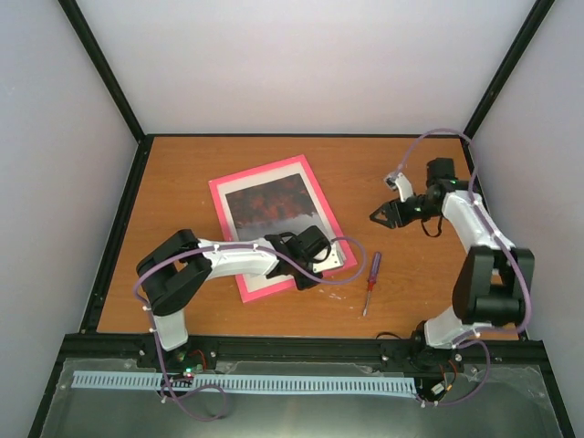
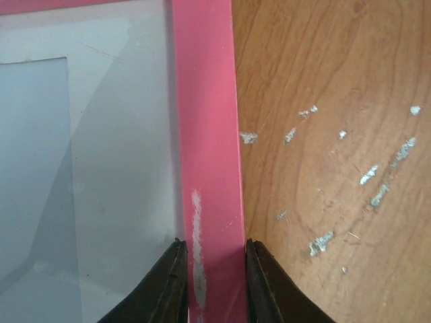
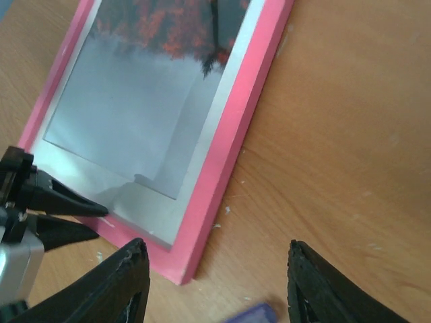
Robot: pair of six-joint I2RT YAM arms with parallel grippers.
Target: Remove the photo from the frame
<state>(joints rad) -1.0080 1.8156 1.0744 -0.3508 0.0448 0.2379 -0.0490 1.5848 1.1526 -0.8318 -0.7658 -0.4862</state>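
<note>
The pink-bordered frame lies flat, face up, in the middle of the table. The photo sits inside it under a pale mat, its dark red-and-black end far from me. My left gripper is at the frame's near right edge. In the left wrist view its fingertips press both sides of the pink border, so the left gripper is shut on it. My right gripper hovers open to the right of the frame. The right wrist view shows the frame's corner between the right gripper's jaws and the photo beyond.
A small purple-handled screwdriver lies on the wood to the right of the frame's near corner. Black rails and white walls enclose the table. Pale flecks dot the wood beside the frame.
</note>
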